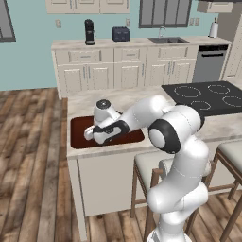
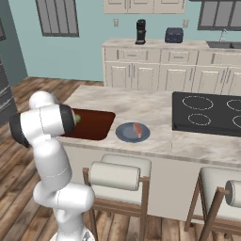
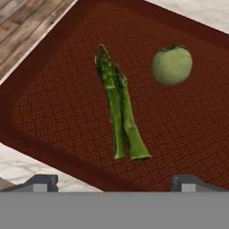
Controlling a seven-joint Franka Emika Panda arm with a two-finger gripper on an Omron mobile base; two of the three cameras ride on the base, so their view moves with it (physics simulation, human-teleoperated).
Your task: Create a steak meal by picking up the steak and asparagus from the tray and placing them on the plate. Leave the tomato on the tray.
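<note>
Your white arm [image 1: 175, 156] rises at the lower right of the left base view, bends at its dark elbow and reaches left. Your gripper [image 3: 114, 182] sits at the bottom of the hand view, fingertips [image 3: 42, 182] wide apart, holding nothing.

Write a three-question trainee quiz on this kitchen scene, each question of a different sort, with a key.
1. True or false: the pinkish-white steak slab already lies on the round grey-blue plate.
2. Which lies beside the thin dark-green asparagus bundle on the dark reddish-brown rectangular tray? A) a red apple B) a round yellowish-green tomato C) a knife
3. Fill in: in the hand view the gripper hovers over the ____, its finger tips apart.

Key: 1 true; 2 B; 3 asparagus (over the tray).
</note>
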